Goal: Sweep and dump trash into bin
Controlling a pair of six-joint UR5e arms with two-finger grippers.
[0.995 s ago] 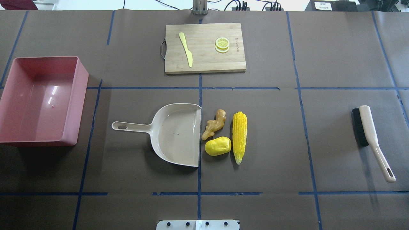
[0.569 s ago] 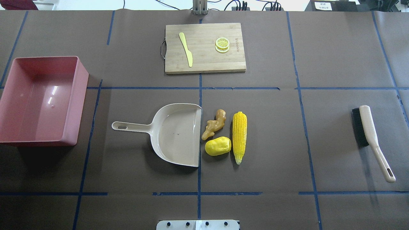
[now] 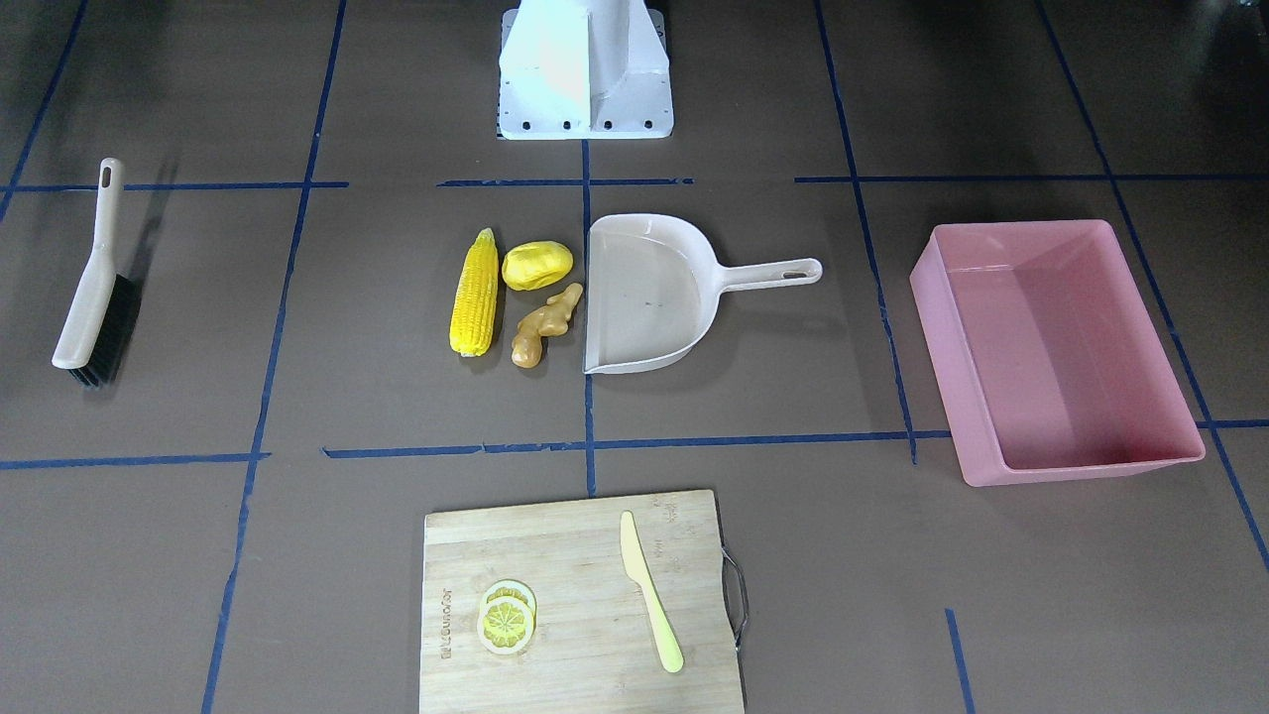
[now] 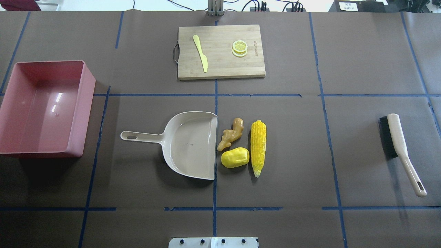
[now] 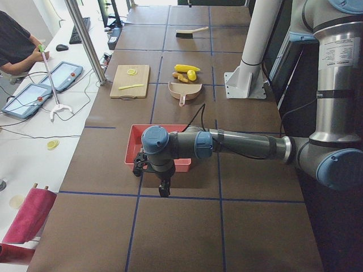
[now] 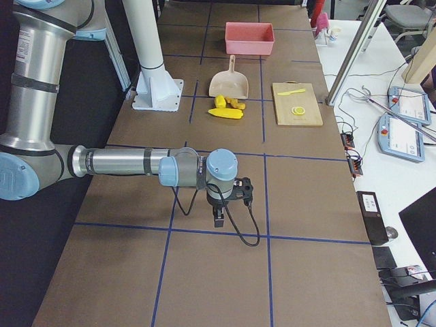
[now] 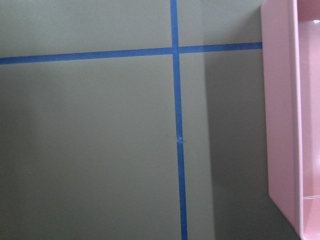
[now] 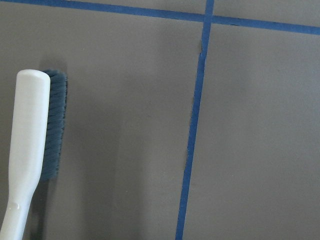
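Note:
The corn cob (image 4: 258, 146), the yellow potato-like lump (image 4: 235, 157) and the ginger root (image 4: 230, 135) lie together just right of the beige dustpan's (image 4: 189, 144) open edge. The pink bin (image 4: 88, 103) stands at the table's left and looks empty; its wall shows in the left wrist view (image 7: 285, 125). The brush (image 4: 396, 137) lies at the far right and shows in the right wrist view (image 8: 30, 140). My left gripper (image 5: 163, 191) hangs beside the bin's outer end. My right gripper (image 6: 218, 219) hangs over the table's right end. I cannot tell whether either is open or shut.
A wooden cutting board (image 4: 220, 65) at the back middle holds a pale yellow knife (image 4: 200, 53) and lemon slices (image 4: 239, 48). The robot's base plate (image 4: 213, 242) sits at the front edge. Blue tape lines cross the brown table cover.

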